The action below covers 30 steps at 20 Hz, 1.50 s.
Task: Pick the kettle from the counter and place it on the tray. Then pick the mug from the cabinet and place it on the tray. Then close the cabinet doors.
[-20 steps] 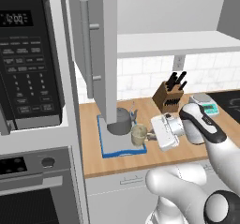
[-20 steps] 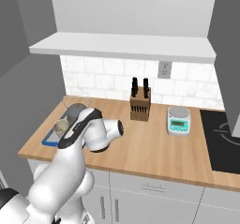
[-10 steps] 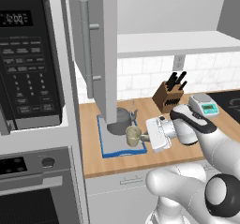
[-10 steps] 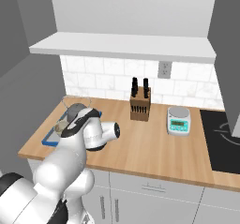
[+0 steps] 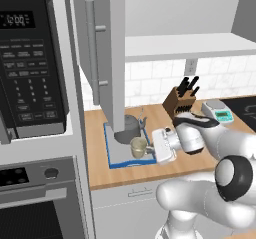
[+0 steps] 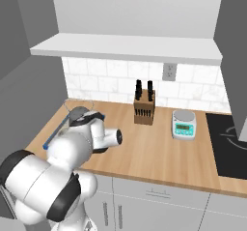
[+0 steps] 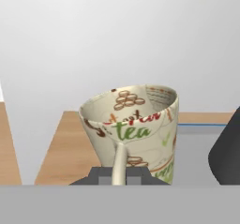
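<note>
A: Mug position?

B: Mug (image 7: 133, 131) sits right at the gripper (image 7: 119, 174), handle pinched between the closed jaws, body tilted. From the left base camera the mug (image 5: 138, 147) is over the near right part of the tray (image 5: 111, 153), just in front of the kettle (image 5: 132, 124).

A: Tray and kettle?

B: Tray lies on the counter (image 5: 195, 158), left end. Kettle stands on the tray, partly hidden behind the open cabinet door (image 5: 107, 58).

A: Resting or lifted?

B: Can't tell whether the mug's base touches the tray.
</note>
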Tool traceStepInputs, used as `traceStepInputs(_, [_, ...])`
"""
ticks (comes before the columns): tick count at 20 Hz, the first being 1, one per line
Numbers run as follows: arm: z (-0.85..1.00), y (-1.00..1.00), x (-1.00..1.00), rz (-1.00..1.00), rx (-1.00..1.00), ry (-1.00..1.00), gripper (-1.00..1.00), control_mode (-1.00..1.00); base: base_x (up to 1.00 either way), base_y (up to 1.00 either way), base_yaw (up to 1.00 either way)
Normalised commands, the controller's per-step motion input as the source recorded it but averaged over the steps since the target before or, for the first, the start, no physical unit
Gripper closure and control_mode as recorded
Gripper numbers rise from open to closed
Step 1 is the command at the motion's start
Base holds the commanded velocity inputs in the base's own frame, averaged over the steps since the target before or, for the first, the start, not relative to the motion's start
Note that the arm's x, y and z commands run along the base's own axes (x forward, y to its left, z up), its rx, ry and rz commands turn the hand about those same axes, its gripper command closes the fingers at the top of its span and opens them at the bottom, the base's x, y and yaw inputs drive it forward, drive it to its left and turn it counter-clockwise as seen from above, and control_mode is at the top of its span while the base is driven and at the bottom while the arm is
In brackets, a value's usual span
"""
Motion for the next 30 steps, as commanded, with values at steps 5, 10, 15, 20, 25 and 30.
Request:
traceStepInputs(5, [-0.17, 0.0, 0.2, 0.03, 0.0, 0.0, 1.0, -1.0, 0.0, 0.0, 0.0])
traceStepInputs(10, [-0.14, 0.0, 0.2, 0.03, 0.0, 0.0, 1.0, -1.0, 0.0, 0.0, 0.0])
traceStepInputs(15, [-0.15, 0.0, 0.14, 0.04, 0.0, 0.0, 1.0, -1.0, 0.0, 0.0, 0.0])
traceStepInputs(20, [-0.16, 0.0, 0.08, 0.04, 0.0, 0.0, 1.0, -1.0, 0.0, 0.0, 0.0])
traceStepInputs(25, [-0.08, 0.01, -0.02, 0.03, 0.0, 0.0, -1.0, -1.0, 0.0, 0.0, 0.0])
traceStepInputs(30, [0.01, 0.0, 0.0, 0.0, 0.0, 0.0, -1.0, -1.0, 0.0, 0.0, 0.0])
